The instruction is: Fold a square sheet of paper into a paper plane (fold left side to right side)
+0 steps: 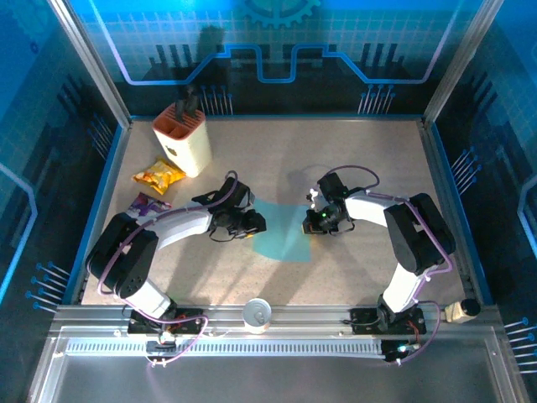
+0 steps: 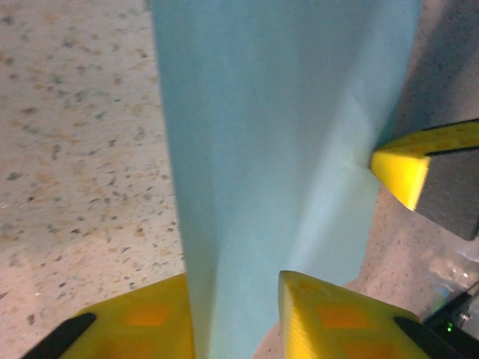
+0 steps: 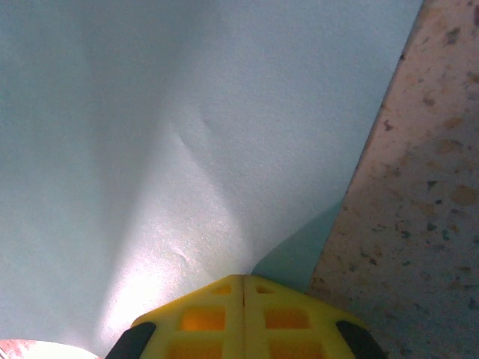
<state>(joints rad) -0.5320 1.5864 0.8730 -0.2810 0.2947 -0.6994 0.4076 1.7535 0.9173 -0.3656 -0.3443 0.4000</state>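
The square sheet of paper (image 1: 284, 239), plain light blue, lies mid-table between my two grippers. My left gripper (image 1: 254, 223) is at its left edge. In the left wrist view the sheet (image 2: 277, 112) rises up between the yellow fingers of the left gripper (image 2: 233, 275), which still stand apart. My right gripper (image 1: 312, 222) is at the right edge. Its fingertips (image 3: 243, 277) are pressed together on the sheet (image 3: 187, 112), which is lifted and creased there. One right finger (image 2: 404, 168) touches the sheet's far edge in the left wrist view.
A cream knife block (image 1: 183, 141) stands at the back left. A yellow snack packet (image 1: 159, 175) and a purple one (image 1: 149, 203) lie in front of it. A white cup (image 1: 257, 312) sits on the front rail. Blue walls enclose the table.
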